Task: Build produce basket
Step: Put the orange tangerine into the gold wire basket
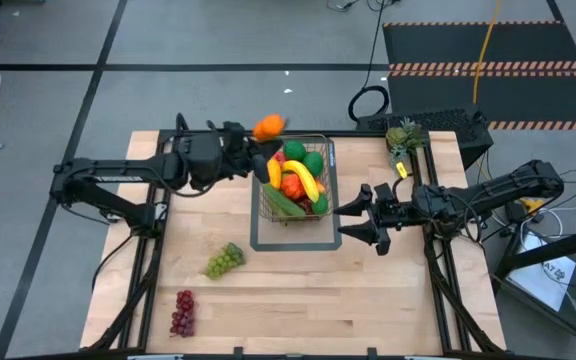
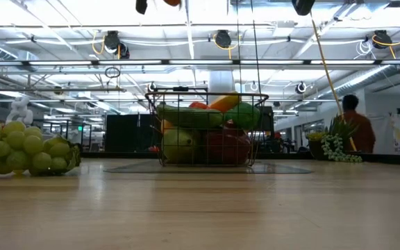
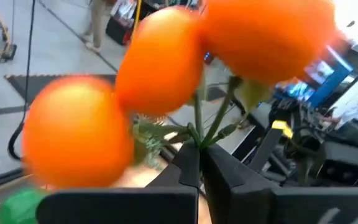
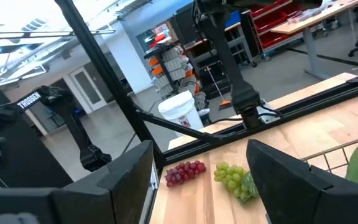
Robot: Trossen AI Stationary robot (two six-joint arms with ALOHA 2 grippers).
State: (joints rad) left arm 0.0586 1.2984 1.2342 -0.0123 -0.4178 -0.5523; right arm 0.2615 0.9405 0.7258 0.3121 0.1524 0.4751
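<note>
Orange cluster (image 1: 268, 126) hangs from the left gripper (image 1: 247, 150) at the far-left corner of the basket (image 1: 295, 180), stem pinched between clenched fingers. High view: left arm reaches in from the left, forearm level, wrist just left of the basket rim. Right gripper (image 1: 360, 219) sits just right of the basket's near corner, fingers spread, holding nothing. Basket is grey wire mesh, rectangular, already holding a yellow banana (image 1: 300, 177), green limes (image 1: 304, 156), red apple, cucumber along the near side. Green grapes (image 1: 224, 260) and red grapes (image 1: 183, 312) lie on the pale wood table (image 1: 388, 290), near-left, well apart from the basket.

Low view: basket (image 2: 207, 129) centred, mesh walls tall, produce piled to the rim. Green grapes (image 2: 21, 147) close at left, glossy round beads.

Left wrist view: three smooth oranges (image 3: 160, 59) on thin green stems, stems clamped at the fingertips (image 3: 194, 163).

Right wrist view: dark fingers (image 4: 294, 177) wide apart, red grapes (image 4: 184, 172) and green grapes (image 4: 234, 178) lying on the wood between them, farther off.
</note>
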